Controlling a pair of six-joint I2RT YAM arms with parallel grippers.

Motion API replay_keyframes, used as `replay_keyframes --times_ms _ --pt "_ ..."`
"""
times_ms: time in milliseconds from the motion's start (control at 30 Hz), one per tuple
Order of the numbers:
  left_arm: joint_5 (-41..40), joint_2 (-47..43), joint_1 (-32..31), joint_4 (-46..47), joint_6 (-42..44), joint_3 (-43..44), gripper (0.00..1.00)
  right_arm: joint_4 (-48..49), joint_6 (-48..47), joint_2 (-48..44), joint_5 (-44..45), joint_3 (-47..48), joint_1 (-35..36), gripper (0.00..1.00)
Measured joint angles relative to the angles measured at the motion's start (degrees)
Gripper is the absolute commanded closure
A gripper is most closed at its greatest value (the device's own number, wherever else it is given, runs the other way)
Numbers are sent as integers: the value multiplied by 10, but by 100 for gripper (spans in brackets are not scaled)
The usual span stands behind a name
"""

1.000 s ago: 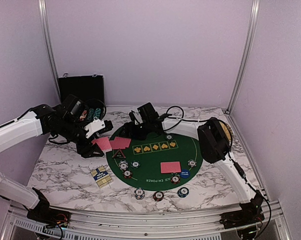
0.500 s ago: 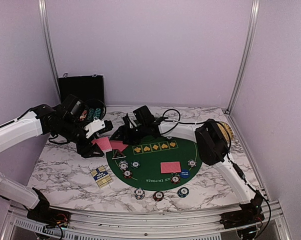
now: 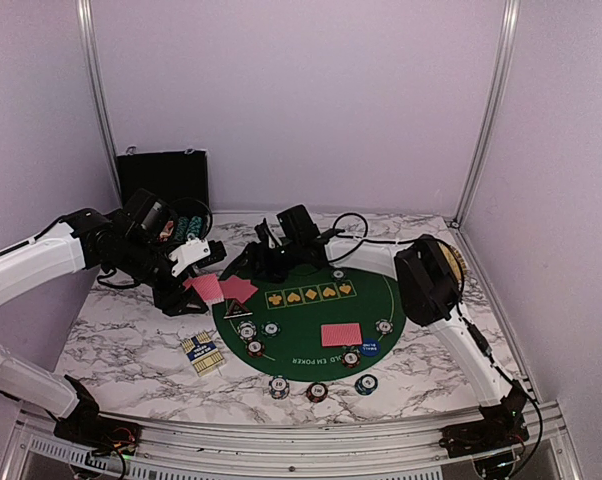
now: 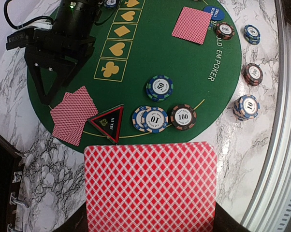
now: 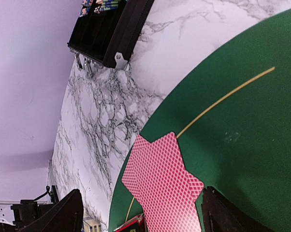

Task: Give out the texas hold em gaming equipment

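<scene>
Above the round green felt mat [image 3: 311,310], dealing seems midway.
Your left gripper [image 4: 150,223] pinches a deck of red-backed playing cards [image 4: 150,183]; your spread right gripper [image 5: 144,215] should probably take one.

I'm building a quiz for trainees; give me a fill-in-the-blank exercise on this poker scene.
The left gripper holds red-backed ____.
The right gripper has its jaws ____ over two cards.
The black chip nearest the triangular button reads ____.
Missing words: cards; open; 100.
</scene>
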Motion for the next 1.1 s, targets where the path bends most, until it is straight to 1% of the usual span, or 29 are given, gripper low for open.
replay_keyframes --times_ms 200,567,1100 --pt "0 0 0 0 0 0 100 13 9 29 0 44 -8 17" --pt "0 0 0 0 0 0 100 39 15 59 -11 59 -4 17" --pt "0 0 0 0 0 0 100 40 9 59 -21 60 22 17"
